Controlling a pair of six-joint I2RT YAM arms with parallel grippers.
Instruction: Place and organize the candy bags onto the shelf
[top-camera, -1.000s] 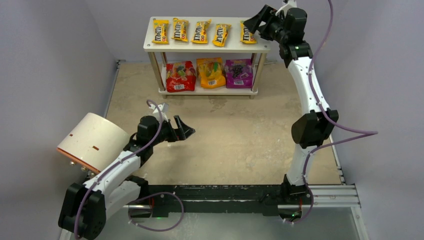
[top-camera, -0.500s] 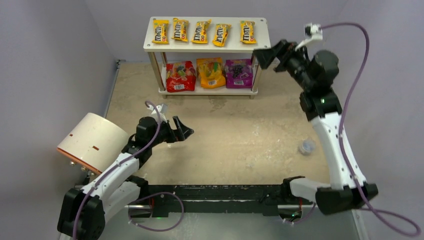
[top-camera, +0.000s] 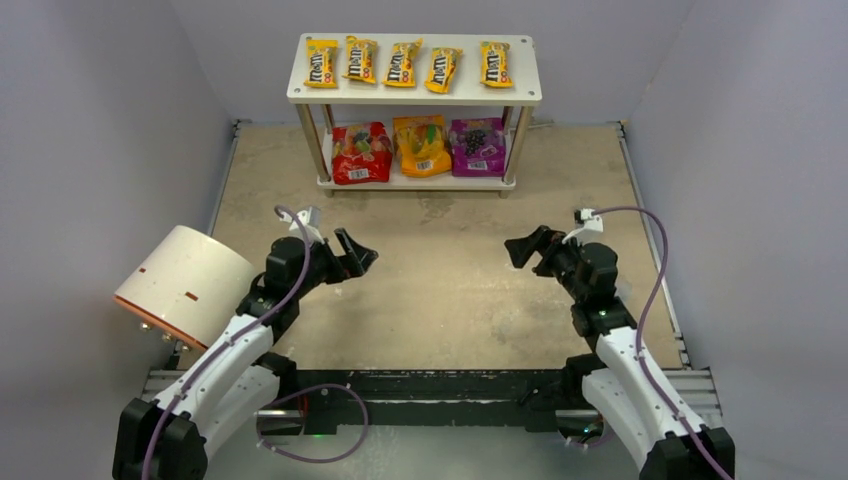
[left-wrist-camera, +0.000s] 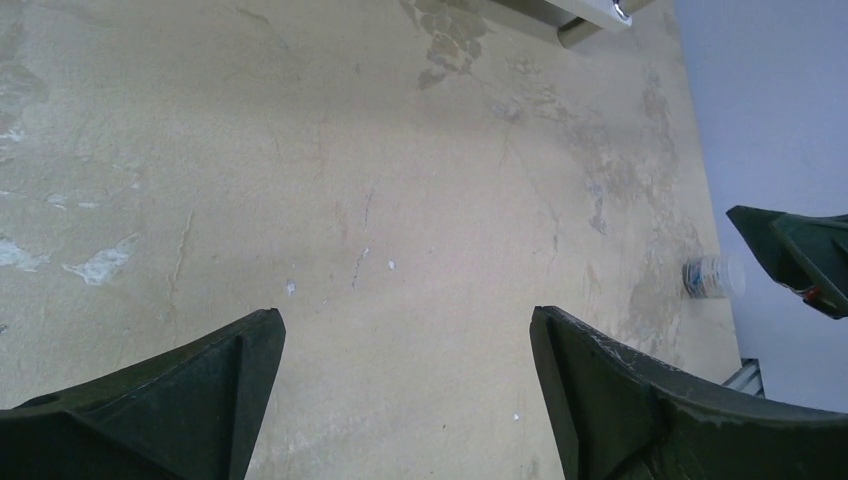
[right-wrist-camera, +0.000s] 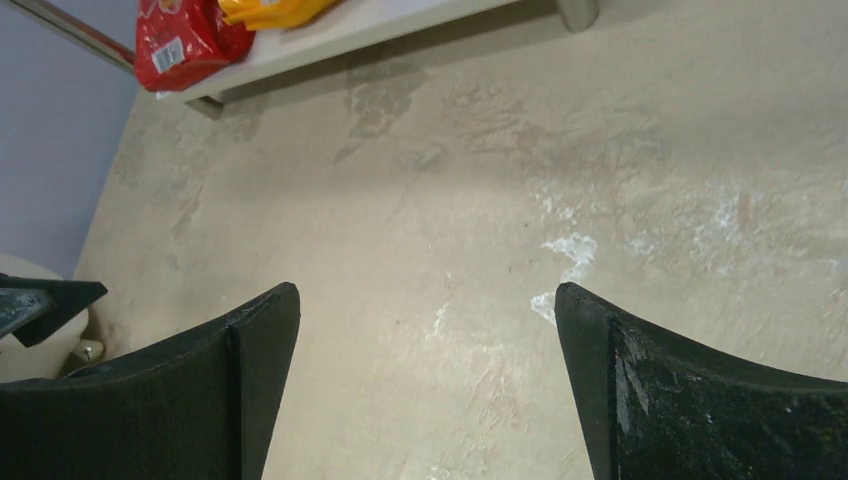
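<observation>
The shelf (top-camera: 520, 97) stands at the back of the table. Several yellow M&M's packets (top-camera: 403, 63) lie in a row on its top board. The red pouch (top-camera: 361, 153), orange pouch (top-camera: 421, 145) and purple pouch (top-camera: 476, 146) lie side by side on the lower board. The red pouch (right-wrist-camera: 185, 42) and part of the orange pouch (right-wrist-camera: 272, 10) show in the right wrist view. My left gripper (top-camera: 357, 257) is open and empty over the bare table at the left. My right gripper (top-camera: 525, 248) is open and empty over the table at the right.
A white-and-orange cylinder (top-camera: 183, 283) lies at the left edge beside my left arm. A small clear cup (left-wrist-camera: 712, 276) sits near the right table edge in the left wrist view. Purple walls enclose the table on three sides.
My right arm has drawn back from the shelf's top right corner and come down to the near right of the table. My left gripper shifted slightly.
</observation>
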